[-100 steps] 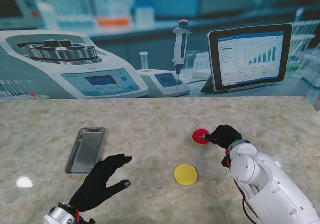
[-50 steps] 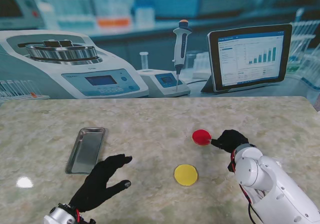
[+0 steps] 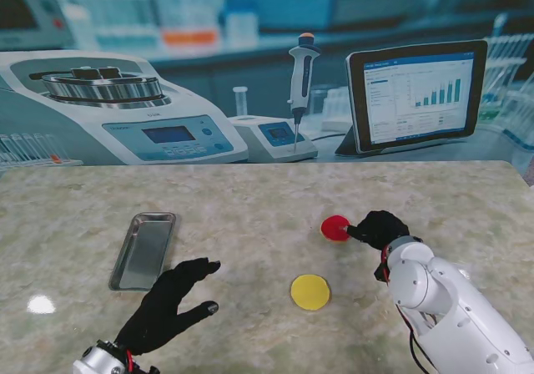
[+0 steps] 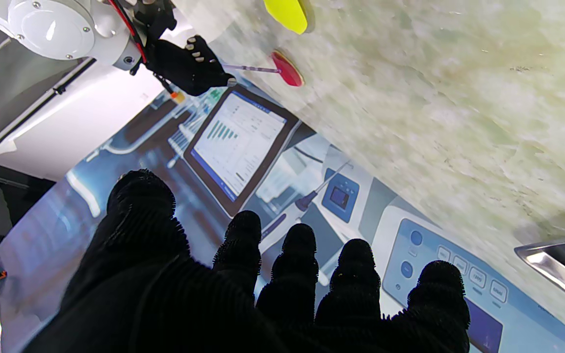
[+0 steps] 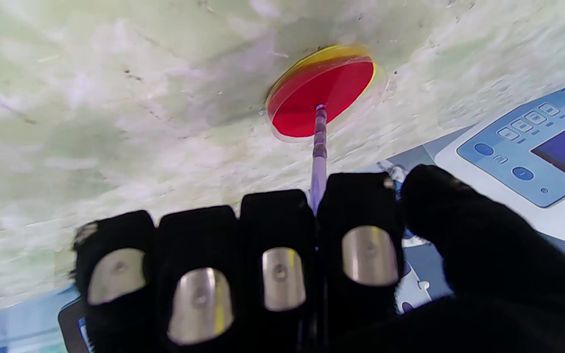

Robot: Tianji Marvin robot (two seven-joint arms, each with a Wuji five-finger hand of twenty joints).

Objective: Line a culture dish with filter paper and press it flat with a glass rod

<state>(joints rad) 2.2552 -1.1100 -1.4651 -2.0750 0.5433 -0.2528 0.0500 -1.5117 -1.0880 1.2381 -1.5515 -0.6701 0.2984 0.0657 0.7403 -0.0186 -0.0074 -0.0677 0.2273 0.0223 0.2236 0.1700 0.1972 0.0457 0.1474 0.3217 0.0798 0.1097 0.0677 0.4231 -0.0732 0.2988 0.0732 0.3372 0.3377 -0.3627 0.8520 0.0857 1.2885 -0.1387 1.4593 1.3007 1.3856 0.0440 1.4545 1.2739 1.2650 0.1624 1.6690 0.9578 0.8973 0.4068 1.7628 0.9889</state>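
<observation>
Right robot hand: my black-gloved right robot hand (image 3: pixel 380 227) is clenched around a thin purple-tinted glass rod (image 5: pixel 319 147), which runs out between the fingers (image 5: pixel 277 235) toward the dish.
Rod tip: it rests on the red disc near its middle, as the right wrist view shows.
Task's thing: the small round culture dish lined with red filter paper (image 3: pixel 335 228) sits on the pale marbled counter (image 3: pixel 250 199), right of centre and about midway between the far and near edges; a yellowish rim shows at the disc's edge in the wrist view, and whether that is the dish wall I cannot tell.
What has changed: over the last second my right robot hand drew back from the dish a little and has now come in close again, so the rod is making short strokes across the paper.
Meaning for the task: I judge the paper already laid in and the pressing under way; a few more passes toward the rim look needed.
Left robot hand: my left robot hand (image 3: pixel 167 303) is released, fingers spread, holding nothing, near the counter's near edge, and has not moved.
Other things: a flat yellow round disc (image 3: pixel 310 291) lies nearer to me than the dish, well apart from it; a shallow rectangular steel tray (image 3: pixel 144 250) lies toward the left edge.
Risk: pressing off-centre could tip or slide the light dish.
</observation>
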